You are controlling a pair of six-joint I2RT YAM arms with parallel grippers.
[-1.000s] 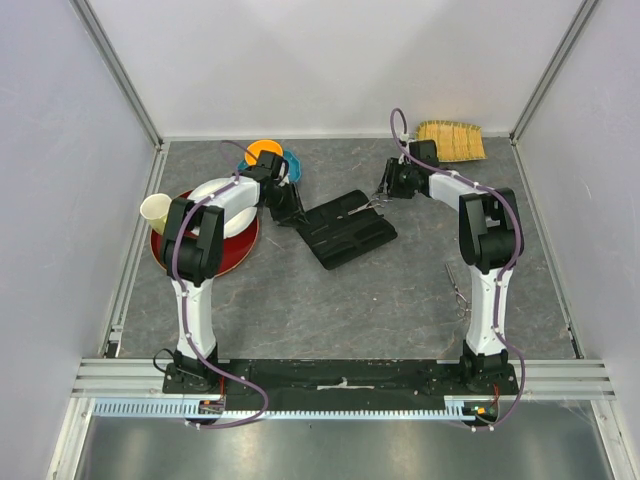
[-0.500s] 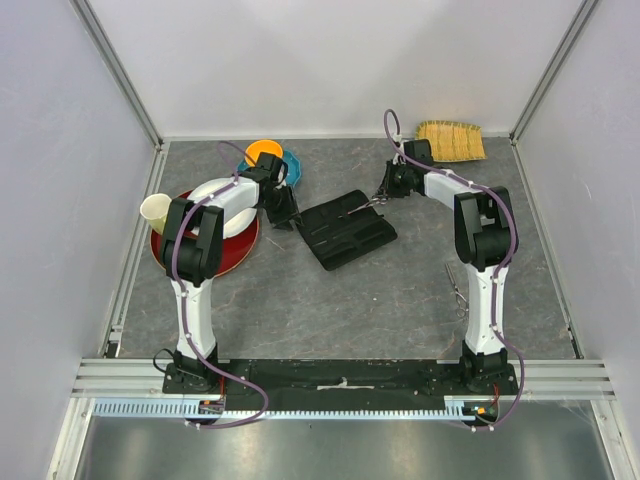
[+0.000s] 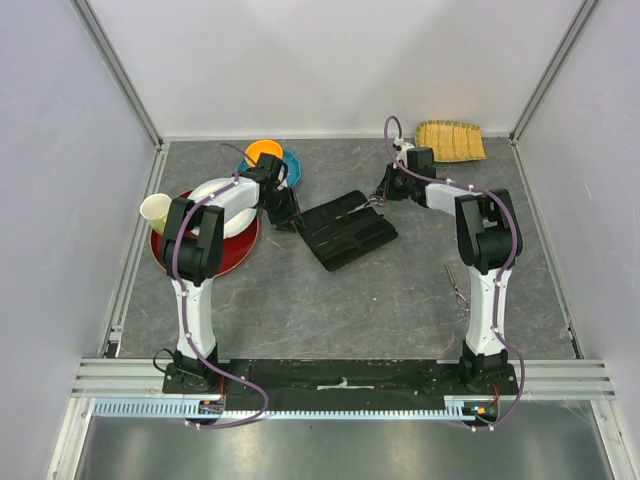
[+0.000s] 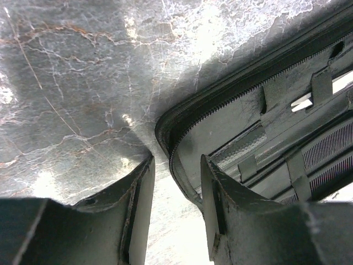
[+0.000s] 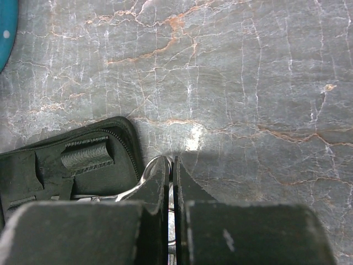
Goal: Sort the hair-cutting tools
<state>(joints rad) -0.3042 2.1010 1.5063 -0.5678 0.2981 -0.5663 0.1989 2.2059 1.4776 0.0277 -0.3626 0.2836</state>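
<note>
From above, the black case (image 3: 345,235) lies open in the middle of the table (image 3: 330,310). The right gripper (image 3: 381,194) is at the case's far right corner. The scissors in the case (image 3: 366,204) lie slanted, handles up by that gripper and blades pointing down-left into the case. The left gripper (image 3: 287,213) sits at the case's left corner. The loose scissors (image 3: 458,288) lie flat beside the right arm, well apart from the case, so the right arm is the nearer one for both pairs. There is bare table in front of the case, while the plates (image 3: 235,250) crowd the left side.

The left wrist view shows the two fingers (image 4: 138,193) half apart with the case's zip rim (image 4: 182,118) running between them. Table shows in the gap, so they are not squeezing the rim – maybe just holding the case in place. A comb (image 4: 331,149) sits in the case under straps.

In the right wrist view, the fingers (image 5: 151,193) are pressed together on a thin silver ring – a scissors handle loop (image 5: 150,165). The case edge is just left of it, with bare table to the right and ahead. I think the push should go down and left, along the scissors' length, so the blades slide further into the strap.
</note>
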